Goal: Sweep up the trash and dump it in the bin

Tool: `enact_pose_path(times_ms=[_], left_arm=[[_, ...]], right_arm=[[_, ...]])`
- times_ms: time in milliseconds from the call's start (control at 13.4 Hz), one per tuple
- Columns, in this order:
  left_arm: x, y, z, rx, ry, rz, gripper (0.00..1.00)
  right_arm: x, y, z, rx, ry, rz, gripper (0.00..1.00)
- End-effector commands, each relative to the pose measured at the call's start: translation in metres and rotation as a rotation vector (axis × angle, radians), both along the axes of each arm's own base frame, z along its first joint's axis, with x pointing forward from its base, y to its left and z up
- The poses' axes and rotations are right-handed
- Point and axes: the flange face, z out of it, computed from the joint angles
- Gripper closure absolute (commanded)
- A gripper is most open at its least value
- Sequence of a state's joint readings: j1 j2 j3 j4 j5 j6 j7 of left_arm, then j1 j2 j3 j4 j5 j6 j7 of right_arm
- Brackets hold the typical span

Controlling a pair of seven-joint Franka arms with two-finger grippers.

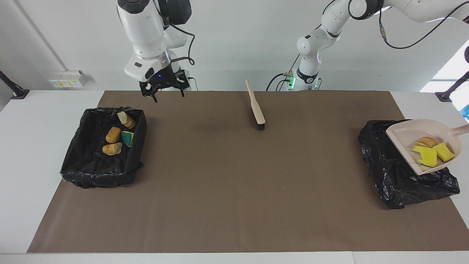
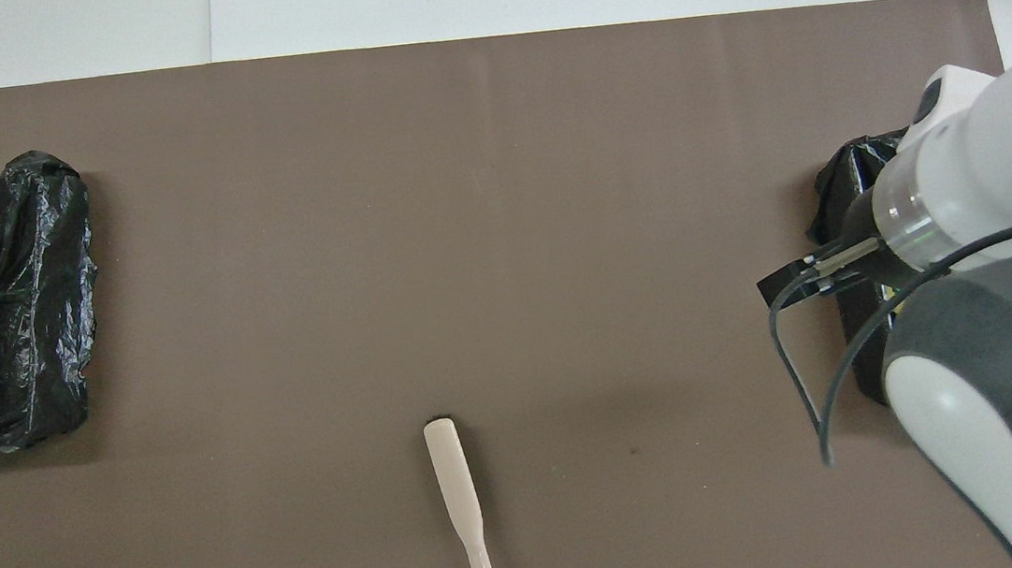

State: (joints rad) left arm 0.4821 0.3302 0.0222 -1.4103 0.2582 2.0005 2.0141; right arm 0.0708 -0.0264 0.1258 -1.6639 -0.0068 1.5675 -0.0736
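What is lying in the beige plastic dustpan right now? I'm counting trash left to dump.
The beige plastic dustpan holds two yellow sponge chunks and one tan sliced bread piece. Anything beneath them is hidden.
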Motion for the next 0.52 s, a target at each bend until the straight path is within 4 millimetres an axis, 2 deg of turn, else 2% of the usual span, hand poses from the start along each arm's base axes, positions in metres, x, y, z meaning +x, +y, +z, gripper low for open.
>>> enact_pose_path(times_ms=[0, 224, 299, 448], left_arm=[[0.018, -0.02, 0.018, 0.131, 0.014, -0.029, 1.0], [0.031, -0.051, 0.027, 0.281, 0.057, -0.051, 1.0], [0.033, -0.056, 0.028, 0.292, 0.06, -0.061, 1.0], [0.034, -0.059, 0.033, 0.337, 0.071, -0.074, 1.0]], right_arm=[[0.013, -0.052, 0.004, -0.015, 0.003, 0.005, 0.0], [0.018, -0.115, 0.007, 0.004, -0.04, -0.126, 0.0], [0.019, -0.122, 0.007, 0.004, -0.043, -0.139, 0.0], [0.018, -0.124, 0.007, 0.004, -0.042, -0.205, 0.0]])
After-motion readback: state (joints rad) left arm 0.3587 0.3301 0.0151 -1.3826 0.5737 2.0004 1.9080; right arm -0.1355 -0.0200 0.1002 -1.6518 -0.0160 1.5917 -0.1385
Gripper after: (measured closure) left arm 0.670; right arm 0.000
